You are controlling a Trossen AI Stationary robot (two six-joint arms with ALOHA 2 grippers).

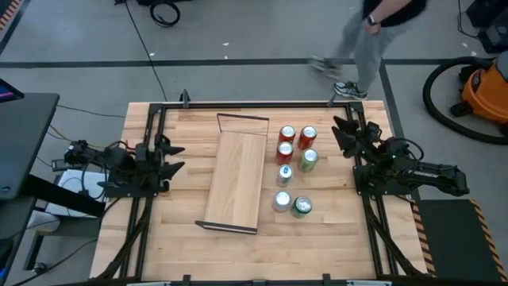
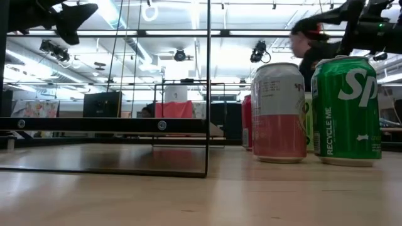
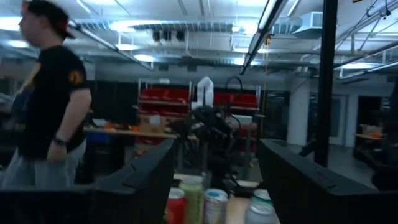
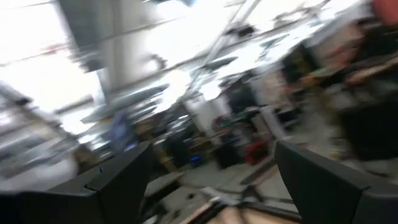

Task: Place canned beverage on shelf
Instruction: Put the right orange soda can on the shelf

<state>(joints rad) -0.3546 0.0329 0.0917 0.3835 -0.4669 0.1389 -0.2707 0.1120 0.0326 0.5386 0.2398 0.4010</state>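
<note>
**Picking the first can for the shelf**

Slatted wood makes up the tabletop, and the shelf, a long pale board with thin dark rod frames at its short ends, lies near its middle with nothing on it.

Nearest the camera side, just right of the shelf's near end, stand a silver-topped can and a green can, almost touching. Farther along the shelf's right edge comes a small blue-and-white can, then a green can, and beside the shelf's far end three red cans in a tight cluster.

The right gripper hovers right of the far cluster, raised off the table, jaws spread. The left gripper waits left of the shelf, jaws also spread. Beyond the table a person walks past.

My read is that no can is held yet and reaching is the step in hand. The right arm looks better placed. An outer can suits best, since the red ones crowd together; approach it with fingers wide, grip at mid-height, lift straight, and clear the rod frame before setting down.
</note>
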